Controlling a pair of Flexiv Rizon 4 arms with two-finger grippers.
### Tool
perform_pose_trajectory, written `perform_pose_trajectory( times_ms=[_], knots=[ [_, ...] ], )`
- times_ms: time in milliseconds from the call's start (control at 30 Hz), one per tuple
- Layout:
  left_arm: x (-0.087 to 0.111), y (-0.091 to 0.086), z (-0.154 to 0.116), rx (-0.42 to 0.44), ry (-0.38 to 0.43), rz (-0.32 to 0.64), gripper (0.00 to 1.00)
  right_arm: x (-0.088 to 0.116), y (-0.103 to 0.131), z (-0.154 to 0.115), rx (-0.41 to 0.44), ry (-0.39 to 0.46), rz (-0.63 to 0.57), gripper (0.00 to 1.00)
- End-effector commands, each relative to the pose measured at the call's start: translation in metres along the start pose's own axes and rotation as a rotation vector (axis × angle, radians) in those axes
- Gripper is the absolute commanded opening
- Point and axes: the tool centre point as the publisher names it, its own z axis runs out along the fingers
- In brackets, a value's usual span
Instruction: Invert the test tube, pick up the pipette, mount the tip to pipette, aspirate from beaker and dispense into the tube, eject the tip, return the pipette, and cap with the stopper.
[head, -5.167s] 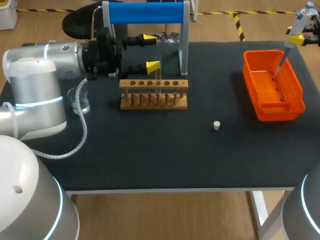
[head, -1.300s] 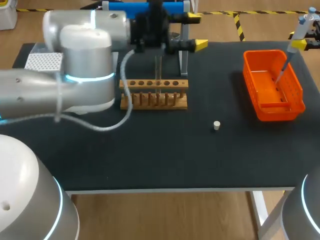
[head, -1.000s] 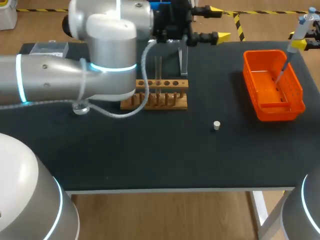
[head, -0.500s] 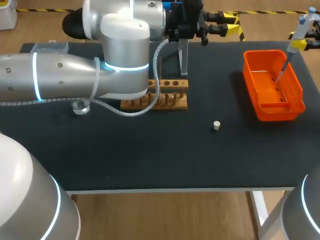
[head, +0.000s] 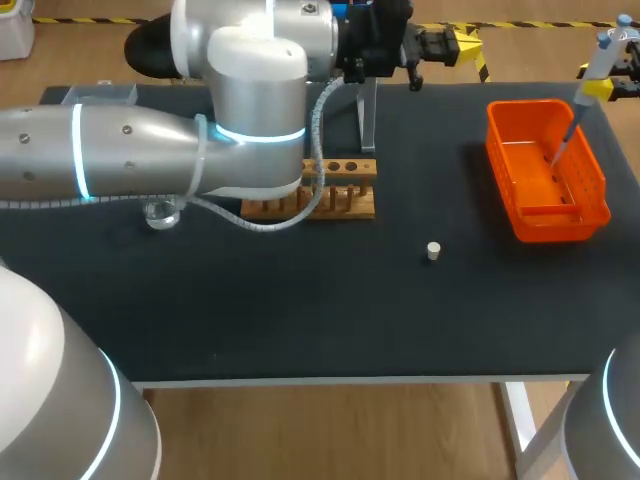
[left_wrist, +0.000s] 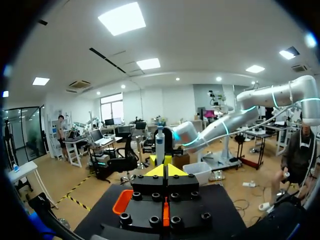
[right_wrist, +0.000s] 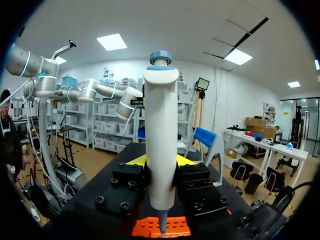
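On the black counter (head: 300, 320), a rack (head: 350, 168) stands near the far edge. Left claw (left_wrist: 165, 169) is closed, tips touching; right claw (right_wrist: 160, 161) grips the pipette (right_wrist: 160, 130) over the bin (head: 598, 195).

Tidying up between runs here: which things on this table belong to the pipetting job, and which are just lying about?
Job: pipette in the right pincer; wooden rack; beaker; stopper; clear box, likely tips.
Not named, likely helpers rather than clutter: orange bin under the pipette, probably for spent tips; stand behind the rack, probably the pipette's rest.
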Motion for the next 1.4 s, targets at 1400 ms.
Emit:
perform_pose_trajectory(
  times_ms=[1400],
  knots=[
    [-0.016,-0.029,0.147,0.100,0.086,0.021,0.00,0.001,0.001,0.000,0.004,-0.001,0.000,0.00]
  ],
)
